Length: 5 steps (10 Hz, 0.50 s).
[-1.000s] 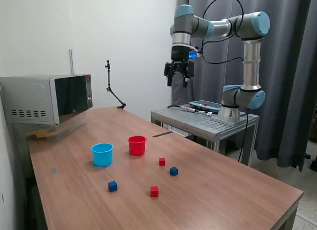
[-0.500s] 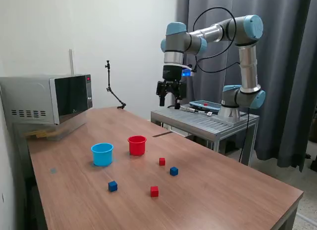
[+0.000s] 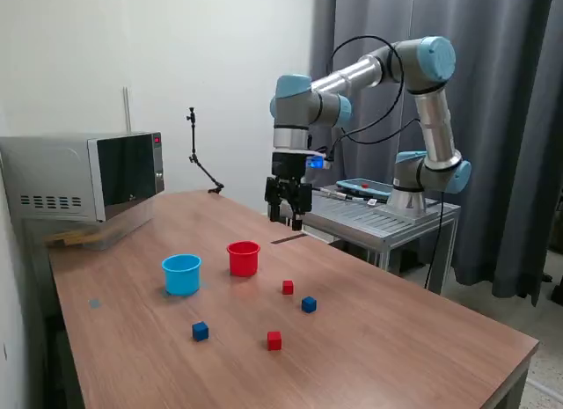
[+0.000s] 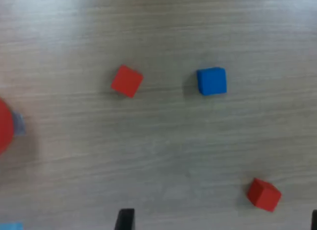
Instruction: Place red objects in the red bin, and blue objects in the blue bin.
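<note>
Two small red cubes point(image 3: 288, 287) point(image 3: 274, 339) and two dark blue cubes point(image 3: 309, 304) point(image 3: 201, 331) lie on the wooden table. The red cup point(image 3: 244, 258) and the light blue cup point(image 3: 181, 273) stand upright toward the exterior view's left of the cubes. My gripper point(image 3: 288, 217) hangs open in the air above the table, behind the red cup and touching nothing. The wrist view looks down on a red cube point(image 4: 127, 81), a blue cube point(image 4: 212, 81) and a second red cube point(image 4: 264, 194). The red cup's rim point(image 4: 4, 126) shows at the frame edge. Two dark fingertips are visible there.
A microwave point(image 3: 84, 176) stands at the table's back, on the exterior view's left. A thin black stand point(image 3: 201, 163) rises near the wall. The arm's base sits on a grey metal cart point(image 3: 361, 215) behind the table, with a flat device on it. Dark curtains hang behind.
The arm has swung down and toward the exterior view's left, bringing the gripper from high over the cart to well above the table behind the red cup. Cubes and cups have not moved.
</note>
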Tool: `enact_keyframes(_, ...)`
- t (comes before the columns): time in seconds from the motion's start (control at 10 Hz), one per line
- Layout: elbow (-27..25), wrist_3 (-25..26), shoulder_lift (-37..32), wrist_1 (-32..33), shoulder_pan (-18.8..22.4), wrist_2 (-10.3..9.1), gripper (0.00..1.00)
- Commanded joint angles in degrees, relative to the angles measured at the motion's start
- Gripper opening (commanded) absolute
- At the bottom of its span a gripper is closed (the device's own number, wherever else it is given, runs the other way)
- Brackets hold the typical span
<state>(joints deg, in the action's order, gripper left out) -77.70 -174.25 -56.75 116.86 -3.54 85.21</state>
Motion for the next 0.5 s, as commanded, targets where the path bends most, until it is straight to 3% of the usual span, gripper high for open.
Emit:
enact_keyframes(0.0, -0.3, 3.6, 1.5, 2.7, 0.0, 0.31, 1.0)
enact_keyframes(0.4, -5.1, 14.0, 1.3, 2.9, 1.7, 0.31, 1.0)
